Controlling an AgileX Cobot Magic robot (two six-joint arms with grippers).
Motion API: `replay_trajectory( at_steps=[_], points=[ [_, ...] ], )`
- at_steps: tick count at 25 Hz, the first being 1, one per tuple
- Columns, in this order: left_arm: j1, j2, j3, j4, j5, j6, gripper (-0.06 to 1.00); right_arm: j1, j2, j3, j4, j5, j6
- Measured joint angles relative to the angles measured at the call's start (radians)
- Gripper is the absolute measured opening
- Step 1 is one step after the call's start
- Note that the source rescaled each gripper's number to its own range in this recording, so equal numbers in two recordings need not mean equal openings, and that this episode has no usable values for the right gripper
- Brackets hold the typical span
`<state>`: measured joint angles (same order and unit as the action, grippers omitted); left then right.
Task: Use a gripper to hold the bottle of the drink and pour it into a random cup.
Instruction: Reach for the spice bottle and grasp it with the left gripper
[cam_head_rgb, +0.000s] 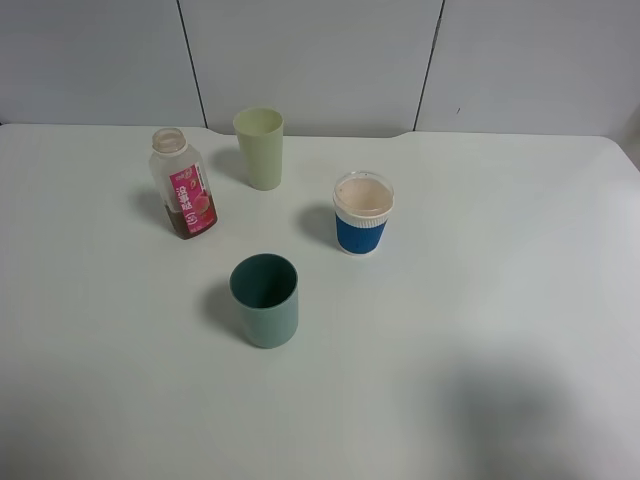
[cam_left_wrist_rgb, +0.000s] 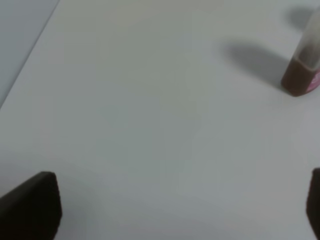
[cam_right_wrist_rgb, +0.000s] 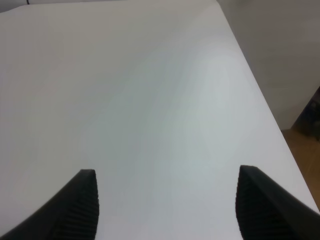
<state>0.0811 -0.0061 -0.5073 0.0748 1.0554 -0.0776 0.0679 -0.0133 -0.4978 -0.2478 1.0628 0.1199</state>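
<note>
Nearest the high camera stands a plain teal-green plastic tumbler (cam_head_rgb: 264, 300), upright and handleless, with a dark interior. From it, at 11 o'clock and well apart, a small squarish clear plastic bottle (cam_head_rgb: 183, 185) with a pink-and-white label and a wide capless neck stands on its base. The brown drink (cam_head_rgb: 196, 225) fills only its lowest part. At 12 o'clock is a taller pale yellow-green tumbler (cam_head_rgb: 260, 148), and between 1 and 2 o'clock a white paper cup (cam_head_rgb: 362, 213) with a blue sleeve. All rest on the white table (cam_head_rgb: 500, 300), none touching.

The left gripper (cam_left_wrist_rgb: 181, 176) has its black fingers spread wide over bare table, holding nothing; the bottle's base shows ahead of it, well apart. The right gripper (cam_right_wrist_rgb: 167, 172) is likewise spread, empty, near the table's edge.
</note>
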Motion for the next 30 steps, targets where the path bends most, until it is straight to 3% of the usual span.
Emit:
replay_trajectory(
  at_steps=[8, 18, 30],
  points=[
    [0.0, 0.014, -0.005, -0.039, -0.013, -0.001, 1.0, 0.0, 0.0, 0.0, 0.0, 0.0, 0.0],
    [0.0, 0.244, -0.059, -0.075, -0.201, 0.011, 1.0, 0.0, 0.0, 0.0, 0.0, 0.0, 0.0],
    [0.0, 0.533, -0.059, -0.075, -0.326, 0.132, 1.0, 0.0, 0.0, 0.0, 0.0, 0.0, 0.0]
  ],
)
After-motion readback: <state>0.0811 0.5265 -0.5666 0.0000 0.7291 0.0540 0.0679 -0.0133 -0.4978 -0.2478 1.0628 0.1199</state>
